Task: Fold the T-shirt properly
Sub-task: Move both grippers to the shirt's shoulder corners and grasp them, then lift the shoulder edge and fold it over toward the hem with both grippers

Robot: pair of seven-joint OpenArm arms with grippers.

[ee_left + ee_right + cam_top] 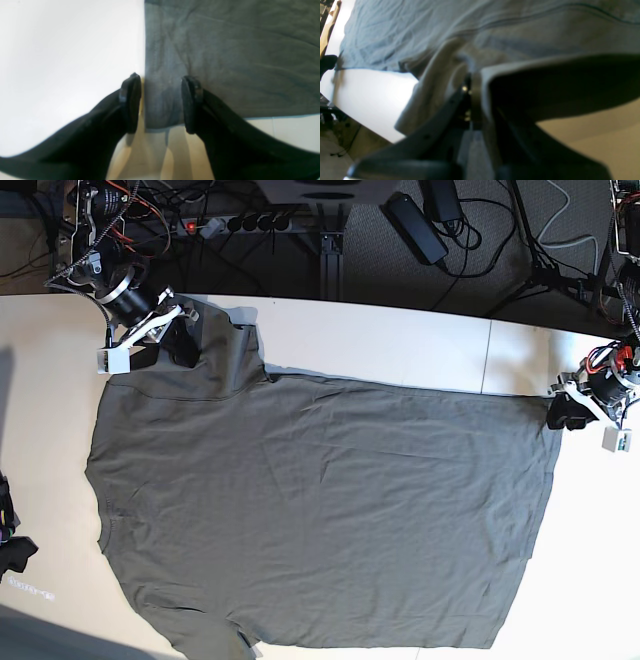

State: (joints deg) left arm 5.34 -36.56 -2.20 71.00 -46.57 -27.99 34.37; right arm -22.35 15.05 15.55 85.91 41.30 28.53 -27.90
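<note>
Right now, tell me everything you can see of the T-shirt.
The T-shirt is plain dark grey-olive, looks like soft cotton, lightly creased, spread flat across the white table. One sleeve is pinched and lifted by the shut right gripper. The open left gripper straddles a hem corner without closing on it.

No readable text, label, brand or number anywhere.

White table point(400, 345); dark floor point(480, 240) w/ cables, power strip point(240, 223) behind.
</note>
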